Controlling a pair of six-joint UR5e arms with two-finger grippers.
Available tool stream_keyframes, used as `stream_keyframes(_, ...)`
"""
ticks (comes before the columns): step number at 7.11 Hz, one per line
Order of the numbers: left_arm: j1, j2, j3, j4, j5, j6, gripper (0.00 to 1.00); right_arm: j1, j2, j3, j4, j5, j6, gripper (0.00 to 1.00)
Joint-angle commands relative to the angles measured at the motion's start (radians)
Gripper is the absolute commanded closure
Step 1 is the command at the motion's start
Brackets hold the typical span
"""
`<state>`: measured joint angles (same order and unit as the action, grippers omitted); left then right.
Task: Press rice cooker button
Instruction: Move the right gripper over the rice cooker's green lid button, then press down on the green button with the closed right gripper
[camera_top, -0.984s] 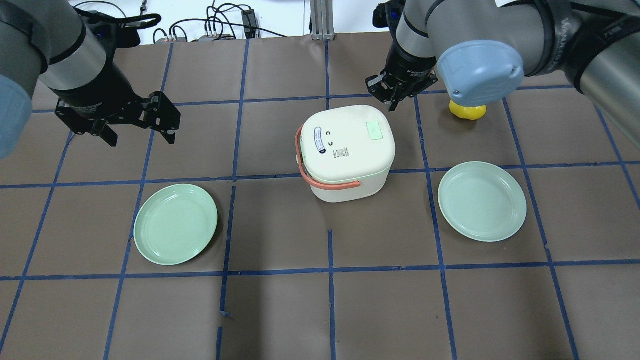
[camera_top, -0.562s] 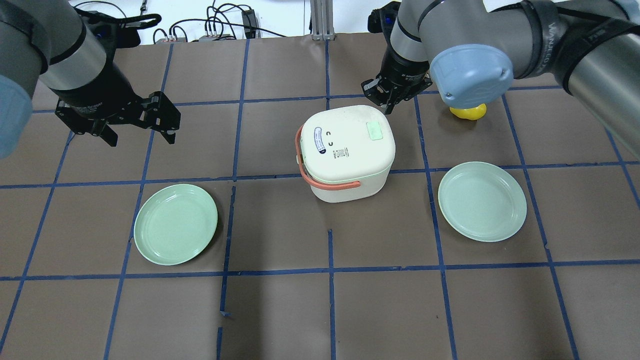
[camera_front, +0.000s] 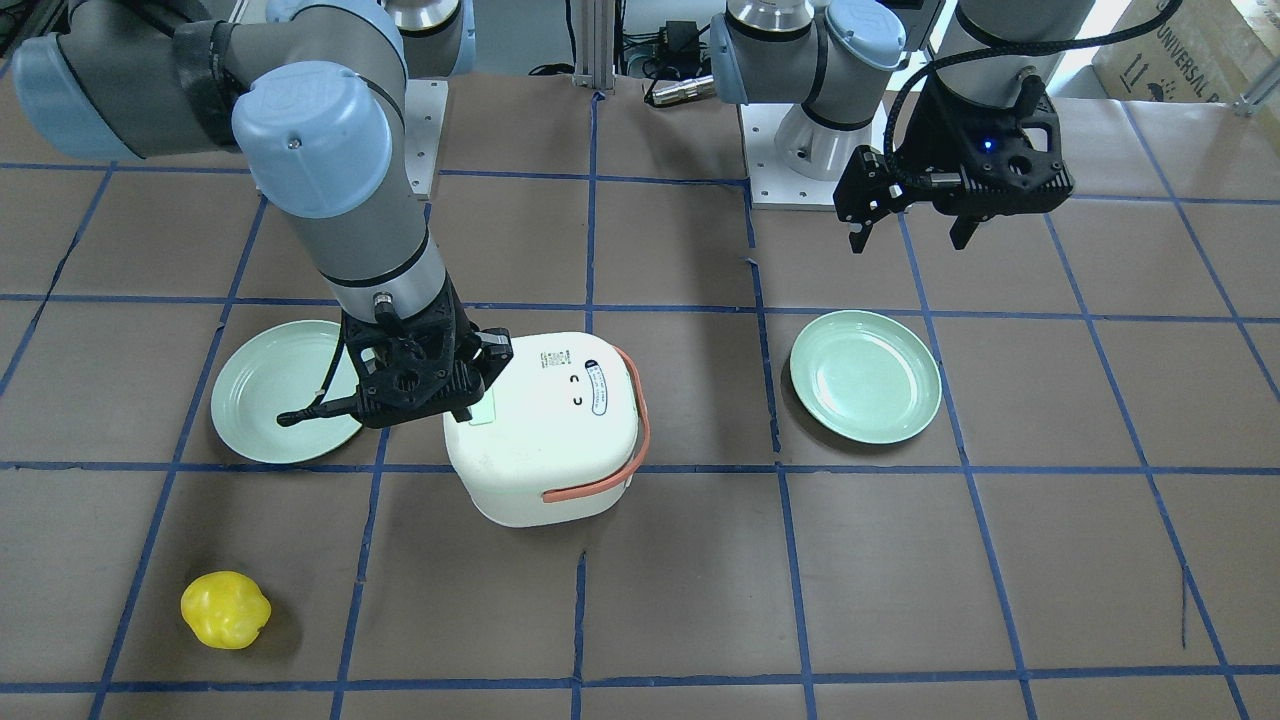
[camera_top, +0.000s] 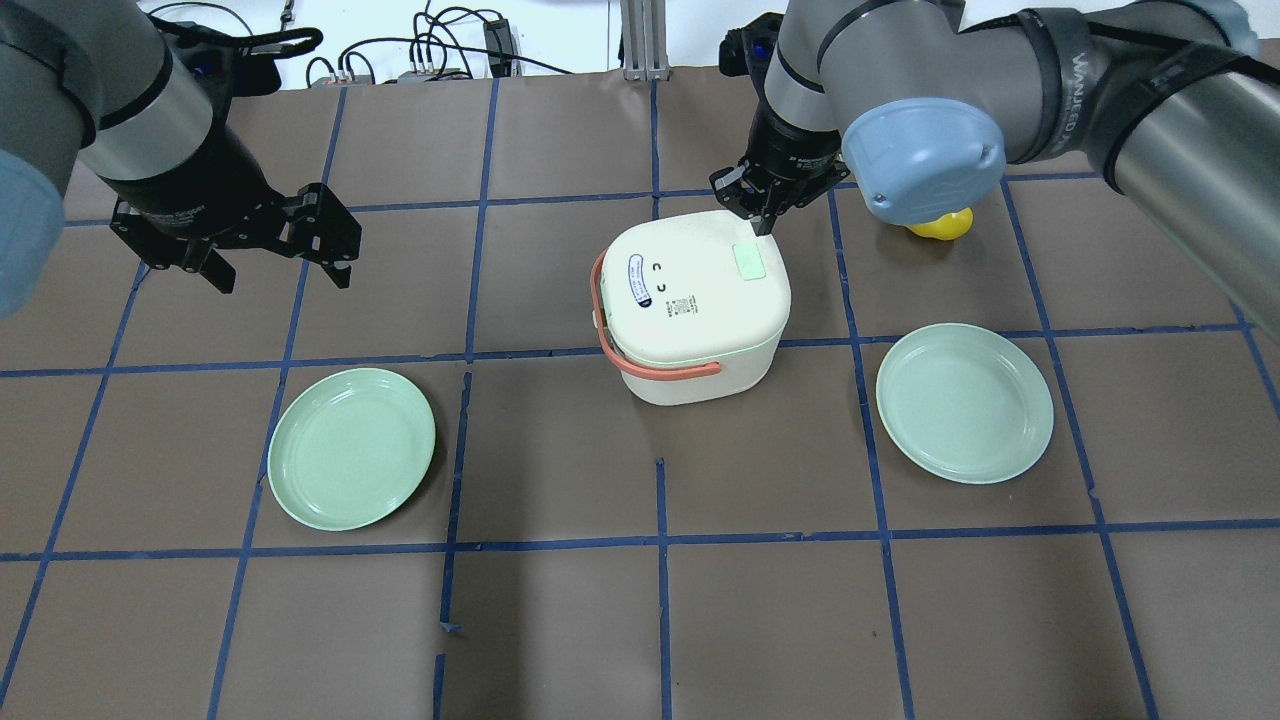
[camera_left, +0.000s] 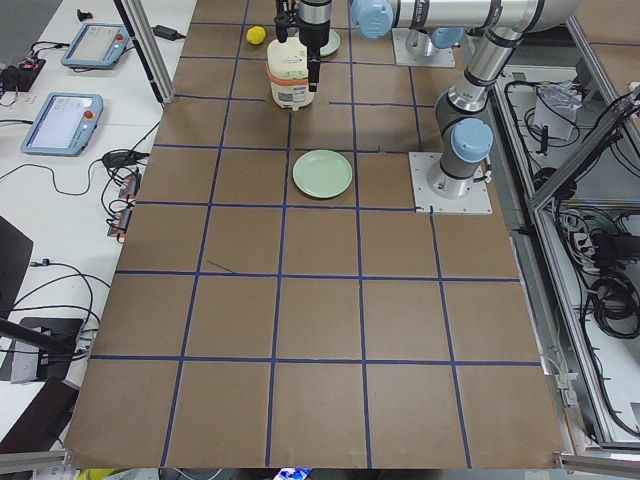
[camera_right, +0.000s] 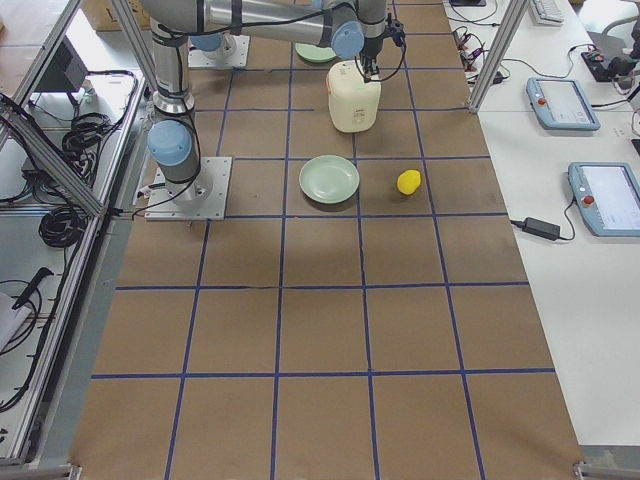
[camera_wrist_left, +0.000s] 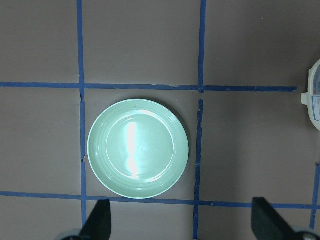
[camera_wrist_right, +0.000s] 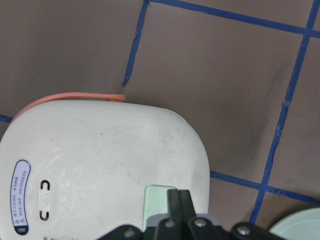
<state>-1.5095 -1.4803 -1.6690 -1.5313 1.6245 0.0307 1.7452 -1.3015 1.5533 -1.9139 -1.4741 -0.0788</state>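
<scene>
Grey arms (camera_top: 150, 110), blue joint caps (camera_top: 925, 150); black left claw (camera_top: 282, 276), right claw (camera_top: 762, 222).

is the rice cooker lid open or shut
Shut. The lid lies flat and flush on the rice cooker body, with the shut right gripper by its green button.

The worktop (camera_top: 560, 620) is covered with brown sheeting, divided into squares by blue tape lines. Two light green plates lie flat on it, well apart. The left plate (camera_top: 351, 449) lies in the worktop's left half and the right plate (camera_top: 964, 402) in its right half. Both are about midway between the robot-side edge and the operator-side edge. A yellow toy bell pepper (camera_front: 225, 609) lies in the right half, nearer the operator-side edge than the right plate and apart from it. Beyond the operator-side edge, a white bench carries loose cables (camera_top: 430, 55), a first teach pendant (camera_right: 563, 103) and a second teach pendant (camera_right: 607, 198).
</scene>
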Motion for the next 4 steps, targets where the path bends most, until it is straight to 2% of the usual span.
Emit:
stream_keyframes(1, 0.0, 0.0, 0.0, 0.0, 0.0, 0.0, 0.0, 0.005, 0.002, 0.005, -0.004, 0.003, -0.003, 0.92)
stream_keyframes(4, 0.0, 0.0, 0.0, 0.0, 0.0, 0.0, 0.0, 0.016, 0.002, 0.013, -0.004, 0.0, -0.003, 0.92)
